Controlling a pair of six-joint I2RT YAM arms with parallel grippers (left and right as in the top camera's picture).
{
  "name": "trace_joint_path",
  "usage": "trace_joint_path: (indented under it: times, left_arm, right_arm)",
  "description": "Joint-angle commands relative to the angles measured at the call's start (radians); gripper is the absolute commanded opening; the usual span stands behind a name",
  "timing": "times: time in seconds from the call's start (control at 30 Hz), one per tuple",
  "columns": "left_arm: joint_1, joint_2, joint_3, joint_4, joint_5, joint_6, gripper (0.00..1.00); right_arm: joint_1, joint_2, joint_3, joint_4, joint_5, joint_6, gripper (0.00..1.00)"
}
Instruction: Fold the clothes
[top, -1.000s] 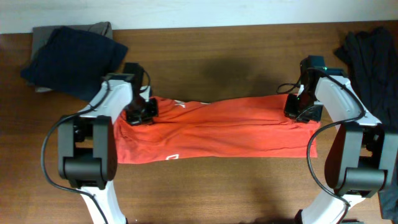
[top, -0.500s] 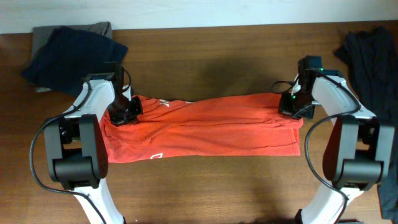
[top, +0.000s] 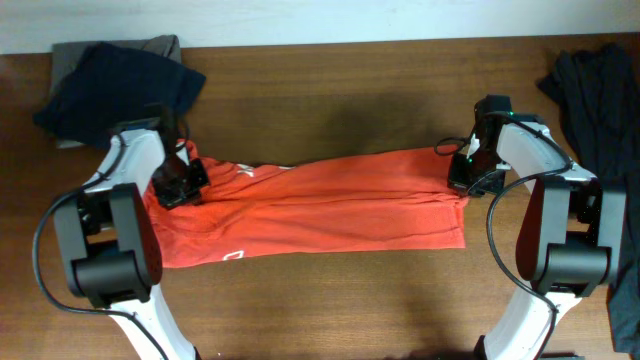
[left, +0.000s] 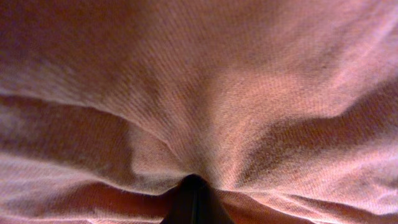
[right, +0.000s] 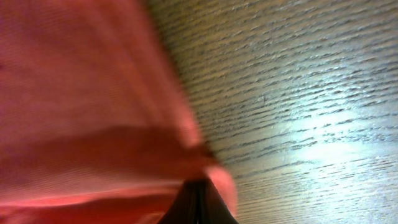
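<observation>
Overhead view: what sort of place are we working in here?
Probably a clothes-folding test bench: a wooden table, a red-orange T-shirt gripped at both ends by the left pincer and right pincer, and dark clothes heaped at both far corners.

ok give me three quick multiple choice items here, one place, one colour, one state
1. Where is the navy pile? A table centre B far left corner C between the arm bases
2. The stretched T-shirt is: A red-orange B green C white
3. The left gripper and right gripper are: A both open B one open C both shut on the T-shirt
Answers: 1 B, overhead shows it at the table corner; 2 A, every view shows red-orange cloth; 3 C, each wrist view shows closed tips pinching cloth.
</observation>
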Motion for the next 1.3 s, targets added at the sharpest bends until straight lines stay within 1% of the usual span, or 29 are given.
trace_joint_path:
  times: [0.0, 0.13, 0.23, 0.33, 0.47, 0.5, 0.53, 0.57, 0.6, 0.63, 0.67, 0.7, 0.77, 0.83, 0.93, 1.0, 1.1, 1.27]
  left_arm:
    - [0.035, 0.056, -0.017, -0.01, -0.094, -0.014, 0.01]
    - [0.036, 0.054, -0.012, -0.023, -0.092, -0.014, 0.01]
    - [0.036, 0.042, -0.002, -0.043, -0.092, -0.021, 0.01]
    - [0.037, 0.016, 0.017, -0.071, -0.092, -0.037, 0.01]
    - [0.034, -0.061, 0.063, -0.119, -0.092, -0.036, 0.01]
    - [0.034, -0.09, 0.079, -0.135, -0.091, -0.036, 0.01]
    - [0.034, -0.12, 0.093, -0.151, -0.092, -0.035, 0.01]
    - [0.033, -0.145, 0.103, -0.165, -0.091, -0.034, 0.07]
    - [0.034, -0.171, 0.112, -0.18, -0.092, -0.034, 0.16]
    - [0.034, -0.2, 0.118, -0.198, -0.092, -0.033, 0.46]
    - [0.034, -0.228, 0.119, -0.211, -0.092, -0.032, 0.94]
    - [0.034, -0.249, 0.119, -0.224, -0.092, -0.032, 0.99]
    - [0.034, -0.282, 0.119, -0.254, -0.092, -0.029, 0.99]
    - [0.034, -0.304, 0.119, -0.286, -0.092, -0.012, 0.99]
    - [0.034, -0.31, 0.119, -0.322, -0.092, -0.013, 0.99]
    - [0.034, -0.308, 0.119, -0.33, -0.093, -0.013, 0.99]
    - [0.034, -0.308, 0.119, -0.33, -0.093, -0.013, 0.99]
    - [0.034, -0.308, 0.119, -0.333, -0.093, -0.013, 0.99]
  right_arm:
    - [-0.005, 0.006, -0.006, 0.007, 0.027, 0.006, 0.05]
    - [-0.005, 0.006, 0.005, 0.003, 0.026, 0.019, 0.04]
    - [-0.005, 0.005, 0.035, -0.03, 0.026, 0.02, 0.04]
    - [-0.005, 0.003, 0.098, -0.098, 0.022, 0.02, 0.04]
    - [-0.005, -0.023, 0.214, -0.2, 0.006, 0.02, 0.04]
    - [-0.005, -0.031, 0.247, -0.225, 0.0, 0.019, 0.05]
    - [-0.005, -0.036, 0.28, -0.252, -0.003, 0.019, 0.11]
    - [-0.005, -0.038, 0.312, -0.28, -0.003, 0.019, 0.23]
    - [-0.005, -0.038, 0.342, -0.307, -0.003, 0.016, 0.38]
    - [-0.006, -0.038, 0.365, -0.33, -0.003, 0.014, 0.58]
    - [-0.009, -0.038, 0.377, -0.34, -0.004, -0.005, 0.73]
    - [-0.012, -0.038, 0.377, -0.34, -0.003, -0.017, 0.8]
    - [-0.027, -0.033, 0.371, -0.344, -0.012, -0.043, 0.88]
    - [-0.053, -0.03, 0.347, -0.342, -0.051, -0.079, 0.93]
    - [-0.111, -0.03, 0.28, -0.305, -0.134, -0.126, 0.95]
    - [-0.157, -0.03, 0.224, -0.264, -0.245, -0.182, 0.96]
    - [-0.223, -0.03, 0.138, -0.216, -0.435, -0.285, 0.96]
    - [-0.271, -0.03, -0.012, -0.095, -0.463, -0.296, 0.96]
